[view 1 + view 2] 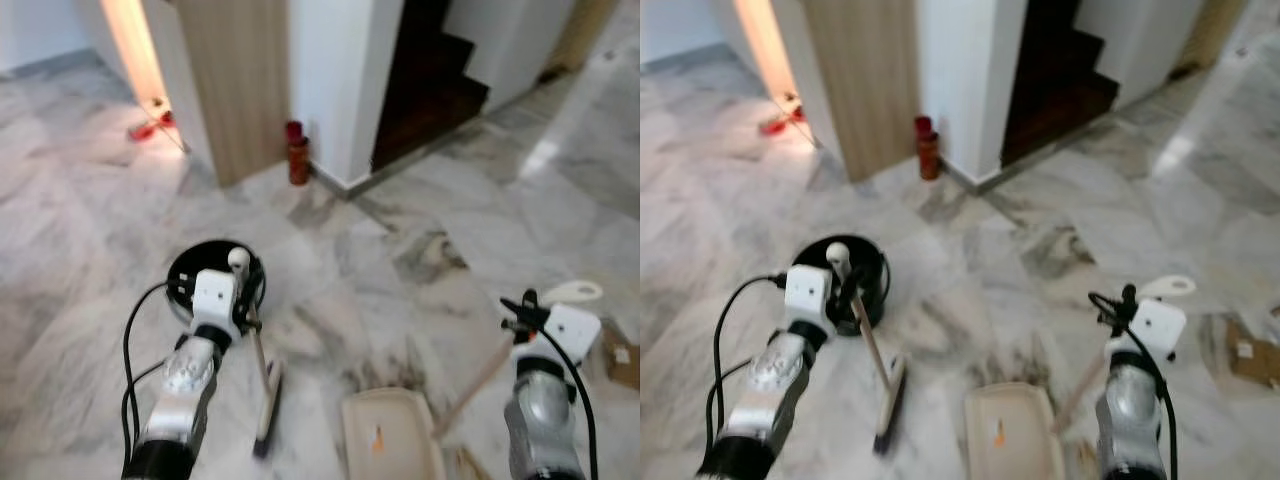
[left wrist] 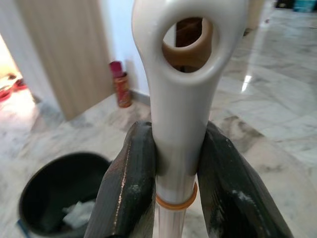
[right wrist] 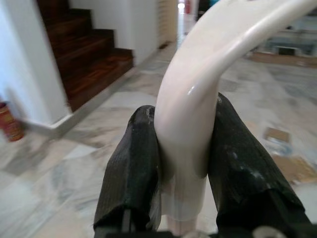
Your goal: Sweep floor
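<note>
Nearest of all, two black fingers (image 2: 126,188) of the left hand (image 1: 243,290), clamped tight on the cream plastic grip of a short broom with a pale wooden handle (image 1: 260,350); hanging-hole loop of the grip poking out past the fingertips, orange band just below them. Same picture on the other side: right hand (image 1: 1127,305) closed firmly on the curved white plastic handle end of a cream long-handled dustpan (image 1: 1012,432), fingers (image 3: 131,173) pressed against both flanks of the grip.

Taking the dustpan tray as landmark: flat on the grey-veined marble floor (image 1: 420,250), a small orange scrap lying in it. Dark broom head just beside the tray on the robot's left, bristles down on the floor, handle rising slantwise to the left hand. Round black plastic waste bin (image 1: 190,270) beyond the broom head, farther from the robot, white crumpled paper inside. Brown cardboard piece (image 1: 1245,355) on the floor to the tray's right, well apart. Red cylindrical can (image 1: 297,155) far beyond the tray, at the foot of a white wall corner beside a wood-panelled door.

Judged light and stiff, both tools: thin wood shafts, hollow plastic ends. Smooth glossy grips, likely slippery, so prone to twist between narrow fingers under sideways sweeping load. Best hold probably where held now, on the moulded grips. Bristles soft, giving; tray lip thin, liable to skate on polished marble.
</note>
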{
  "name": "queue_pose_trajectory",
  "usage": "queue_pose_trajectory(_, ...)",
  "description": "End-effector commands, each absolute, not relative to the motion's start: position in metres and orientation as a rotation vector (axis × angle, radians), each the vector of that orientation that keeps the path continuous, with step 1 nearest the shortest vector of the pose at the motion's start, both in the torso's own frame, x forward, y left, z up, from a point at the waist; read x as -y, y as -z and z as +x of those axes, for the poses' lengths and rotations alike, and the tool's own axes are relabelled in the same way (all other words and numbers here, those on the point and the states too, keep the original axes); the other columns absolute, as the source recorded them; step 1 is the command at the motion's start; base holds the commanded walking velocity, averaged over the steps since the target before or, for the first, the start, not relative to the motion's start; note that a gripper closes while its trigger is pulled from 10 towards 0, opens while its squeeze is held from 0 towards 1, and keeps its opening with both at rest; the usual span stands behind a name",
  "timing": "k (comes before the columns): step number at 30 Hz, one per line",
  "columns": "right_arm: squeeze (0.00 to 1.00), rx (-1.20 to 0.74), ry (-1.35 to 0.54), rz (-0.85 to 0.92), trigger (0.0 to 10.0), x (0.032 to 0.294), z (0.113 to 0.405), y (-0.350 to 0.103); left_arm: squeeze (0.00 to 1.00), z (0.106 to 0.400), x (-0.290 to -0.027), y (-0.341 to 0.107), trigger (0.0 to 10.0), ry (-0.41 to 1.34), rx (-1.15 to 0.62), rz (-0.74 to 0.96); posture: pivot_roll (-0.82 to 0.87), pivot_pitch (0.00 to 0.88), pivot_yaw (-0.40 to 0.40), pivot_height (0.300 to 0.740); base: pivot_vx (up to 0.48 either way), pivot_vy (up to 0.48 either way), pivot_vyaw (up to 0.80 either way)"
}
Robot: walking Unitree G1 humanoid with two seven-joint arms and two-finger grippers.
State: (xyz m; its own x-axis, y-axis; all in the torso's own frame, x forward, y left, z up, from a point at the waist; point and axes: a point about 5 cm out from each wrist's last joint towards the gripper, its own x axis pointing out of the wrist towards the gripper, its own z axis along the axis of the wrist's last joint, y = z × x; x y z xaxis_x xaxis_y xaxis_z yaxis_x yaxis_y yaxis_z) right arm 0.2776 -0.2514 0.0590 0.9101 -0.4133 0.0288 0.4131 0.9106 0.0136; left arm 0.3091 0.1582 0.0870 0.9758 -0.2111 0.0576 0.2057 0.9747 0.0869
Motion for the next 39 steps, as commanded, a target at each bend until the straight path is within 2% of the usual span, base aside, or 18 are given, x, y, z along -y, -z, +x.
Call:
queue_pose_trajectory(1, 0.00, 0.061, 0.447, 0.009, 10.0, 0.2568, 0.2781, -0.0649, 0.00, 0.3123, -0.1528, -0.0940, 10.0, 0.220, 0.107, 0.074, 0.09, 0.039, -0.010, 0.740, 0.000, 0.000, -0.80)
queue_pose_trajectory(21, 0.00, 0.072, 0.457, -0.001, 10.0, 0.2609, 0.2773, -0.0680, 0.00, 0.3124, -0.1523, -0.0940, 10.0, 0.224, 0.116, 0.076, 0.08, 0.071, -0.014, 0.740, 0.000, 0.000, -0.80)
queue_pose_trajectory(33, 0.00, 0.067, 0.457, 0.004, 10.0, 0.2585, 0.2758, -0.0658, 0.00, 0.3148, -0.1511, -0.0966, 10.0, 0.232, 0.125, 0.075, 0.08, 0.058, -0.010, 0.740, 0.000, 0.000, -0.80)
queue_pose_trajectory(39, 0.00, 0.083, 0.456, 0.007, 10.0, 0.2577, 0.2765, -0.0677, 0.00, 0.3142, -0.1508, -0.0958, 10.0, 0.239, 0.122, 0.073, 0.08, 0.048, -0.009, 0.740, 0.000, 0.000, -0.16)
